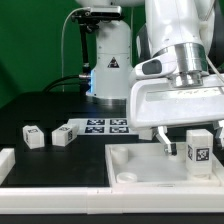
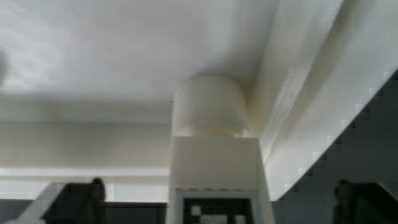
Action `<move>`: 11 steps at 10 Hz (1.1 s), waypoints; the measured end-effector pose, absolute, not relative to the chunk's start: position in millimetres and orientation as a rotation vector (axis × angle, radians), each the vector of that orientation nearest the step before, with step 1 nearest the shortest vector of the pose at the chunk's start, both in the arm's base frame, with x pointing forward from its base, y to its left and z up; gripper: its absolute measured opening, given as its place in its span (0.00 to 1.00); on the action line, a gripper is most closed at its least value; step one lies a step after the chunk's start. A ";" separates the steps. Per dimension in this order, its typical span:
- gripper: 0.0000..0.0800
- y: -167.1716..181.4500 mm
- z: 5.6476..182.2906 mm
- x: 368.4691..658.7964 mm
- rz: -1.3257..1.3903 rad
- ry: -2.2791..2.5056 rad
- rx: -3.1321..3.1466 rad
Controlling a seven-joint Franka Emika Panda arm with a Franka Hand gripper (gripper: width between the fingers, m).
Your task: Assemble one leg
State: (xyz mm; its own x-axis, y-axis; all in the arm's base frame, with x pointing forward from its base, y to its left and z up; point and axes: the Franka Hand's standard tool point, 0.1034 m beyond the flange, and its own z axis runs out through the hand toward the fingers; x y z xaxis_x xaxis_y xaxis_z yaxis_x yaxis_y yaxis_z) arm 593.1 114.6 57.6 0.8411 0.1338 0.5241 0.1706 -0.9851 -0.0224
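Observation:
A leg [image 1: 198, 148], a small white block with a black-and-white tag on its face, stands upright at the near right part of the large white panel [image 1: 140, 165]. My gripper [image 1: 190, 146] is straight above it, with one finger [image 1: 165, 144] to its left. In the wrist view the leg [image 2: 214, 150] runs down the middle, its round end toward the panel [image 2: 107, 70]. My gripper [image 2: 217, 203] is open: the dark fingertips [image 2: 71, 202] stand well off both sides of the leg with clear gaps.
Two more tagged legs [image 1: 33, 136] [image 1: 63, 133] lie on the black table at the exterior view's left. The marker board [image 1: 105, 125] lies behind them. Another white part [image 1: 6, 160] sits at the left edge. The arm's base [image 1: 108, 65] stands at the back.

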 end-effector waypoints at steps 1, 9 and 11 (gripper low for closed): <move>0.81 114.6 57.5 593.0 -0.831 -0.244 -2.949; 0.81 117.5 78.1 593.9 -0.739 -0.214 -2.963; 0.81 116.5 70.2 594.8 -0.405 -0.217 -3.004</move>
